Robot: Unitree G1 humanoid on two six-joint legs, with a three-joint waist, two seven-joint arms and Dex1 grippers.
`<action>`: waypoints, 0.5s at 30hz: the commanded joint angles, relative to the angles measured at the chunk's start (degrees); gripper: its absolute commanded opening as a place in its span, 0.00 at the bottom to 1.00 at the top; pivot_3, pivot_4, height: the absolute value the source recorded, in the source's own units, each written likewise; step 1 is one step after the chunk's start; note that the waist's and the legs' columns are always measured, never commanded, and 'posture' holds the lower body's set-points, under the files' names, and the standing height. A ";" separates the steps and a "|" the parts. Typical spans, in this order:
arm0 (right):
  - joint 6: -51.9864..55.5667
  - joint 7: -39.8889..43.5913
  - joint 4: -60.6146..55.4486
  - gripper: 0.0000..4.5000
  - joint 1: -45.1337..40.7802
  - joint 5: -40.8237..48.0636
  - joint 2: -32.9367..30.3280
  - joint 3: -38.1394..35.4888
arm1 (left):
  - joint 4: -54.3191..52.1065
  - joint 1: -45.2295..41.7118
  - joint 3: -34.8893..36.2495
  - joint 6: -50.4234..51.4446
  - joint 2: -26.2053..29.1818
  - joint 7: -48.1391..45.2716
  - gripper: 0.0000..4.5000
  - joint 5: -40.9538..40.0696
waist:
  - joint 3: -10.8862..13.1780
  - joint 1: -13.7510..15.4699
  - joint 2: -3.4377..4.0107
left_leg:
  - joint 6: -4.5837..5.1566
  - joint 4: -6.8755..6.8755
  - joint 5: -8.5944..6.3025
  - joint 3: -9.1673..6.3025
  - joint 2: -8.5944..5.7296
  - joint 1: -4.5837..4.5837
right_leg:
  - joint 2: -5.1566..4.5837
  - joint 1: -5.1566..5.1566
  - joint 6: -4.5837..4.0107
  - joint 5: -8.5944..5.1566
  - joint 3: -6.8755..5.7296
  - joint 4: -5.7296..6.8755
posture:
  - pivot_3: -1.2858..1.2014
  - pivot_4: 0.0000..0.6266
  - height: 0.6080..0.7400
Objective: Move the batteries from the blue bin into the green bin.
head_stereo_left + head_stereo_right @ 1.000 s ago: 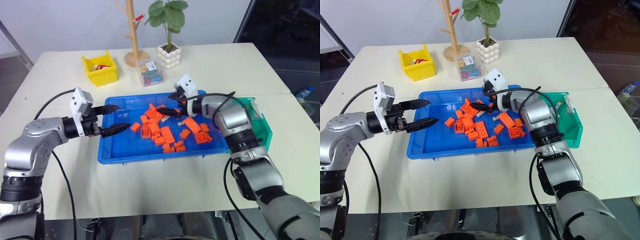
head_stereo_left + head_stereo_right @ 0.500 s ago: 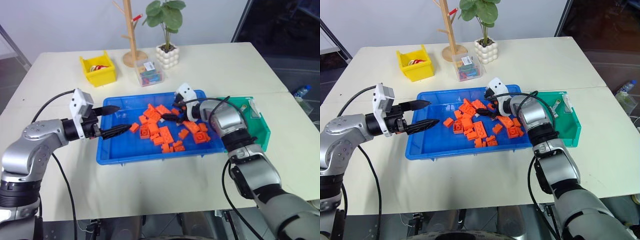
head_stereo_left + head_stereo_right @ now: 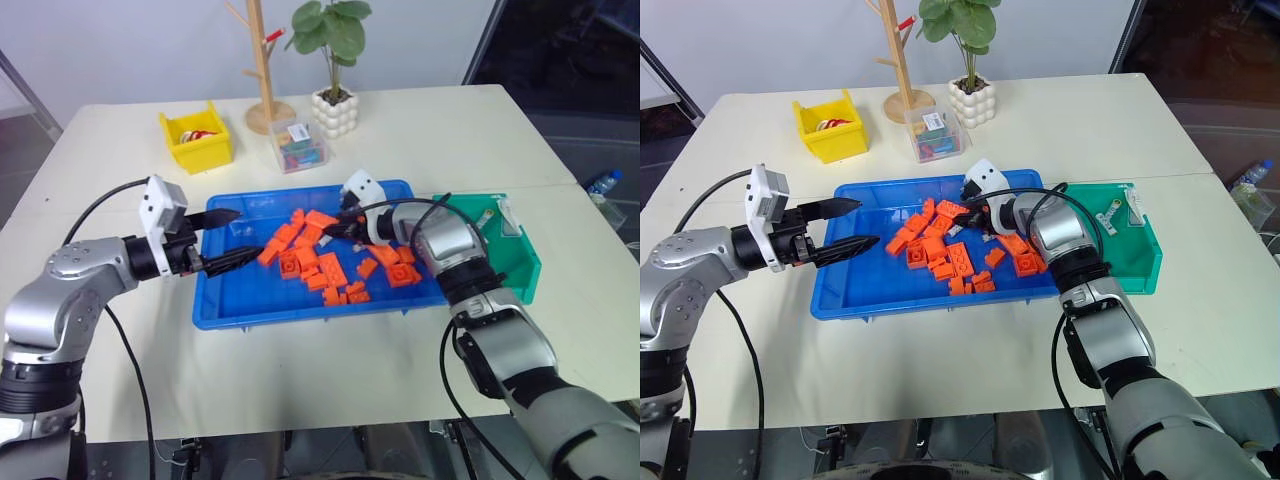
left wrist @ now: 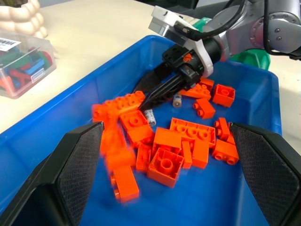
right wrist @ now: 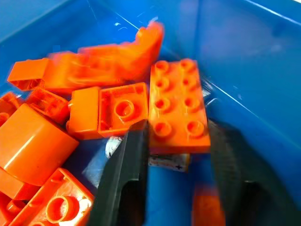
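Note:
The blue bin [image 3: 300,315] lies mid-table and holds a heap of orange bricks [image 3: 320,262]. My right gripper [image 4: 142,99] is down in that heap, near the bin's far side. One battery [image 4: 149,116] lies just past its tip and another battery [image 4: 177,100] lies beside it. In the right wrist view a battery [image 5: 168,162] shows under a flat orange brick [image 5: 178,106]. My left gripper [image 3: 245,237] hovers open and empty over the bin's left end. The green bin [image 3: 515,265] stands against the blue bin's right end, with two small silver pieces [image 3: 487,216] inside.
Behind the blue bin stand a yellow bin [image 3: 200,140], a small clear box [image 3: 300,145], a wooden stand [image 3: 268,110] and a potted plant [image 3: 338,112]. A bottle [image 3: 605,185] shows beyond the table's right edge.
My right gripper has sunk lower into the brick heap and shoved some bricks to the left, where they blur. The left arm has held still. The camera shifted slightly early on.

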 commanded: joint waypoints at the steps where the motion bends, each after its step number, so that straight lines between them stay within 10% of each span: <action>1: -0.99 0.07 0.14 0.25 -2.31 0.00 0.50 -0.57 | -1.61 -0.10 1.18 -0.79 0.09 0.24 1.00 -0.63 | 0.00 0.00 0.00 | 0.00 0.00 0.00 0.00 0.00 0.00 | 0.00 0.00 0.00 0.00 0.00 0.00 | 0.52 0.24 1.00; 15: 6.14 2.40 -13.49 0.25 -3.33 4.18 0.77 -1.45 | -0.79 -0.49 0.96 -1.05 0.23 -0.44 1.00 -0.33 | 0.00 -0.02 0.00 | 0.00 -0.01 0.00 -0.01 0.01 -0.01 | 0.00 -0.02 0.00 0.00 0.00 0.00 | 0.52 0.24 1.00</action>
